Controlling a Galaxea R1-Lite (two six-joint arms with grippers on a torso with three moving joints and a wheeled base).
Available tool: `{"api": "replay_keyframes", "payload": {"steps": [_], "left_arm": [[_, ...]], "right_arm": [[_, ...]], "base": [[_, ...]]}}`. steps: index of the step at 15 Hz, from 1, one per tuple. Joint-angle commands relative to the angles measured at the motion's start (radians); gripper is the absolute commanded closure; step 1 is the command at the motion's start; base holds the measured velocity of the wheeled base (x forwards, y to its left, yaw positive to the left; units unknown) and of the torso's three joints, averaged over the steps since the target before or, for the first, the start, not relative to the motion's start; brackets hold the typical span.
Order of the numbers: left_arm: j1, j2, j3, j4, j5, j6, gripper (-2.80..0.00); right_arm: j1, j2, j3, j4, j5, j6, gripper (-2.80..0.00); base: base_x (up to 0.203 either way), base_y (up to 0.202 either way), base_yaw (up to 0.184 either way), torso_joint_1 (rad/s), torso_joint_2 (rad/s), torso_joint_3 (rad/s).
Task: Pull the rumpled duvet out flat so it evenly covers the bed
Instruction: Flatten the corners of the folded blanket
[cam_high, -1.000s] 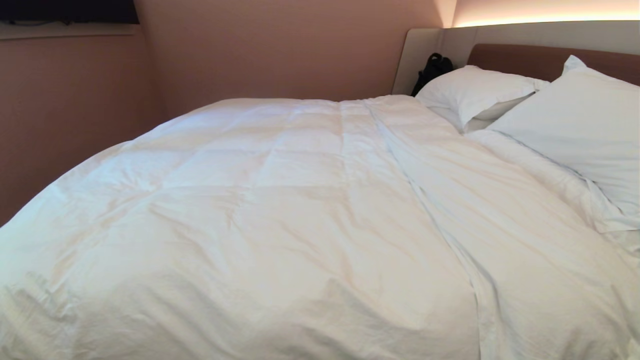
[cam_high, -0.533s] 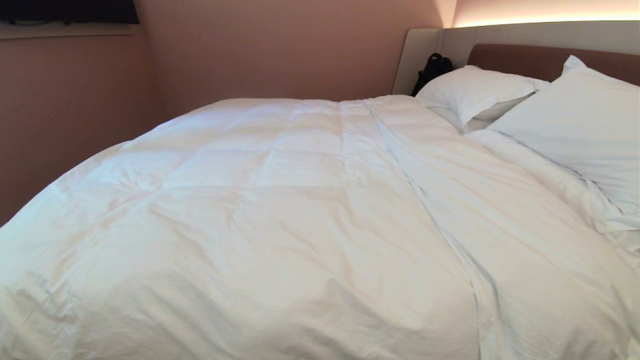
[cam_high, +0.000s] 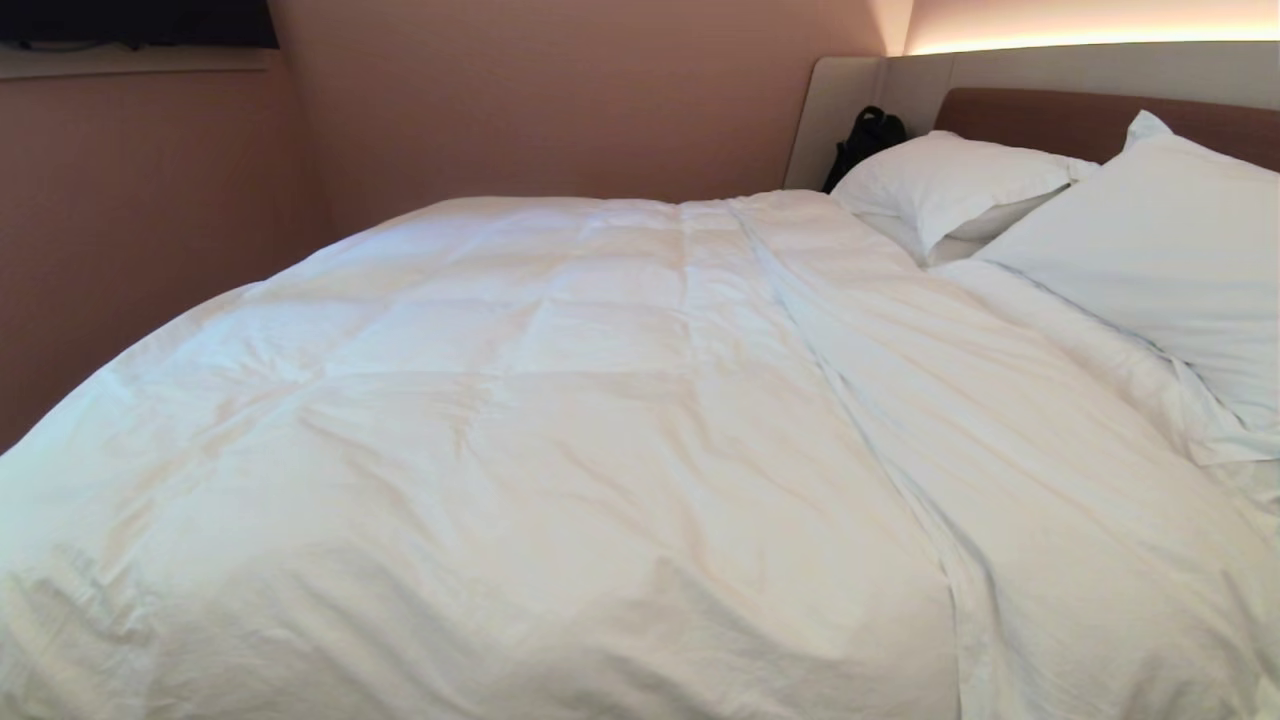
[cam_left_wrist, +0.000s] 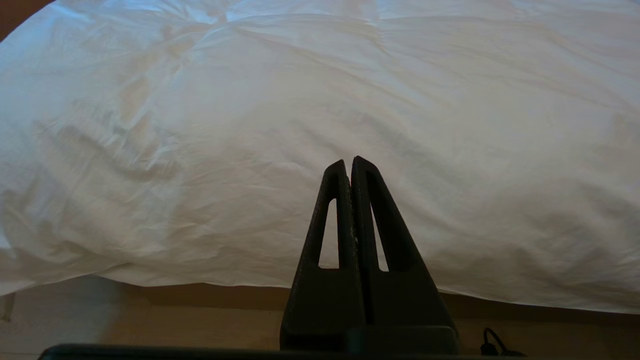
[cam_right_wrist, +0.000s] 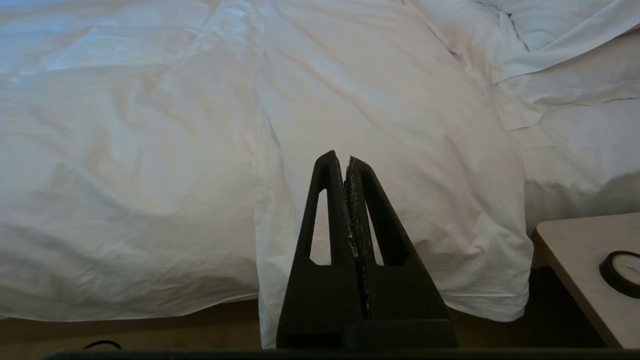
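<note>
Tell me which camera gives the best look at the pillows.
The head view: both pillows lie against the headboard, beyond the duvet, the near one cut off by the right edge. The right wrist view catches only a corner of one pillow past the right gripper. The left wrist view shows none.

Dim, warm glow above headboard (cam_high: 1100, 120)
</note>
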Motion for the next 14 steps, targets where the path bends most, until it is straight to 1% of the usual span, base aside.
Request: {"api": "replay_keyframes", "payload": {"steps": [1, 5, 8, 9, 11, 12, 14], "left_arm": [[0.0, 0.0, 0.0, 0.0, 0.0, -0.001, 0.0], [0.0, 0.0, 0.0, -0.001, 0.0, -0.001, 0.0], [0.0, 0.0, 0.0, 0.0, 0.0, -0.001, 0.0], [0.0, 0.0, 0.0, 0.0, 0.0, -0.001, 0.0], [0.0, 0.0, 0.0, 0.0, 0.0, -0.001, 0.0], [0.0, 0.0, 0.0, -0.001, -0.001, -0.001, 0.0], [0.0, 0.0, 0.0, -0.002, 0.0, -0.001, 0.0]], "right_arm": [[0.001, -0.001, 0.006, 0.002, -0.001, -0.001, 0.0], [0.0, -0.001, 0.014, 0.0, -0.006, -0.008, 0.0], [0.0, -0.001, 0.014, -0.003, -0.007, -0.044, 0.0], [0.0, -0.001, 0.014, -0.003, -0.007, -0.044, 0.0], [0.0, -0.001, 0.031, -0.079, -0.007, -0.057, 0.0], [0.0, -0.001, 0.034, -0.086, -0.007, -0.061, 0.0], [0.0, -0.001, 0.071, -0.167, -0.008, -0.092, 0.0]], "base": [[0.0, 0.0, 0.0, 0.0, 0.0, 0.0], [0.0, 0.0, 0.0, 0.0, 0.0, 0.0], [0.0, 0.0, 0.0, 0.0, 0.0, 0.0], [0.0, 0.0, 0.0, 0.0, 0.0, 0.0], [0.0, 0.0, 0.0, 0.0, 0.0, 0.0], [0.0, 0.0, 0.0, 0.0, 0.0, 0.0], [0.0, 0.0, 0.0, 0.0, 0.0, 0.0]]}}
